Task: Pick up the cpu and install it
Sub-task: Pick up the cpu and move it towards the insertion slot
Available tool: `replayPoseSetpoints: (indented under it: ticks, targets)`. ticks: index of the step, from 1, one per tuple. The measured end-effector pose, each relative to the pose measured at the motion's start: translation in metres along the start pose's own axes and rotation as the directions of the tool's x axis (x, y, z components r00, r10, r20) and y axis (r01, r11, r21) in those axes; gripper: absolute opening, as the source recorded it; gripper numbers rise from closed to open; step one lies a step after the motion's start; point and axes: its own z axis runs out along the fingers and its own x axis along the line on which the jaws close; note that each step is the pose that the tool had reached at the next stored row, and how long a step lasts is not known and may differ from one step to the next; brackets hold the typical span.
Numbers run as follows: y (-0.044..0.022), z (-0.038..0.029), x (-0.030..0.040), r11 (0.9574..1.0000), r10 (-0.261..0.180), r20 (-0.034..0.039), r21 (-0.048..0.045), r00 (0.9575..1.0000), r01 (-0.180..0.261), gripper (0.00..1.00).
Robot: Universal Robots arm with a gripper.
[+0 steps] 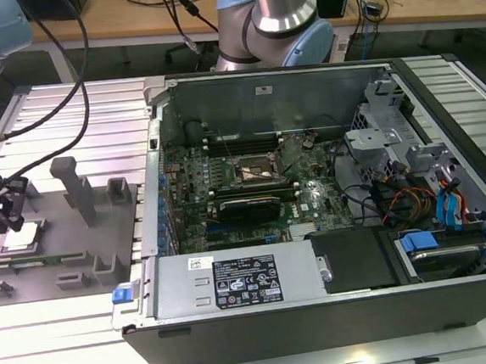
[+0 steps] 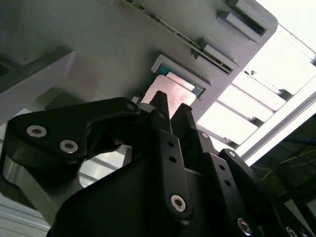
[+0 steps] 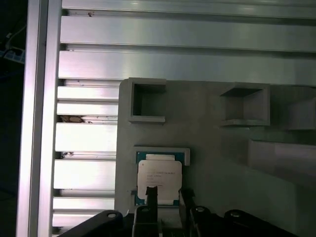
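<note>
Observed from beside the bench: the arm (image 1: 277,9) rises from its base behind the open computer case (image 1: 240,340) and reaches across to the exterior view's left, where a large joint and trailing cables hang over the slatted aluminium table (image 1: 83,111). The gripper (image 1: 10,221) points downward over the grey fixture plate (image 1: 65,236), well apart from the case. The cpu (image 1: 21,239) lies flat in its framed recess on that plate, pale metal top upward, directly beneath the gripper. In the first wrist view the gripper (image 3: 168,195) stands just above the near edge of the cpu (image 3: 159,173), and the fingers (image 3: 151,197) are parted by a narrow gap with nothing between them. The second wrist view agrees: the two black fingertips (image 2: 160,106) are set close together but apart, with the cpu (image 2: 168,91) visible beyond them. Whether the tips touch the chip cannot be told. Inside the case, the dark metal-framed socket (image 1: 255,171) on the motherboard stands vacant. A long green memory stick (image 1: 41,259) lies on the plate just beside the cpu.
</note>
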Motion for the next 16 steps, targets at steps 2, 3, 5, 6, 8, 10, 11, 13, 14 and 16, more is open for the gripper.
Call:
replayPoseSetpoints:
  ticks: [2, 3, 5, 6, 8, 10, 11, 13, 14, 16]
  targets:
    - [0.0, 0.0001, 0.0, 1.0, 0.0, 0.0001, -0.0001, 1.0, 0.0, 0.42]
    - [0.0, 0.0002, 0.0, 1.0, 0.0, 0.0001, 0.0, 1.0, 0.0, 0.48]
    - [0.0, 0.0002, 0.0, 1.0, 0.0, 0.0, -0.0001, 1.0, 0.0, 0.54]
    - [0.0, 0.0003, 0.0, 1.0, 0.0, 0.0001, -0.0001, 1.0, 0.0, 0.6]
    - [0.0, 0.0003, 0.0, 1.0, 0.0, 0.0001, -0.0001, 1.0, 0.0, 0.6]
    - [-0.0001, 0.0031, 0.0001, 1.0, 0.0, 0.0004, -0.0009, 1.0, 0.0, 0.6]
    - [-0.0002, 0.0053, 0.0002, 1.0, 0.0, 0.0001, -0.0012, 1.0, 0.0, 0.6]
    - [-0.0006, 0.0122, 0.0003, 1.0, 0.0, 0.0002, -0.0029, 1.0, 0.0, 0.6]
    - [-0.0007, 0.0156, 0.0004, 1.0, 0.0, 0.0002, -0.0055, 1.0, 0.0, 0.6]
    - [-0.0008, 0.0205, 0.0005, 0.9999, 0.0, 0.0003, -0.0107, 1.0, 0.0, 0.6]
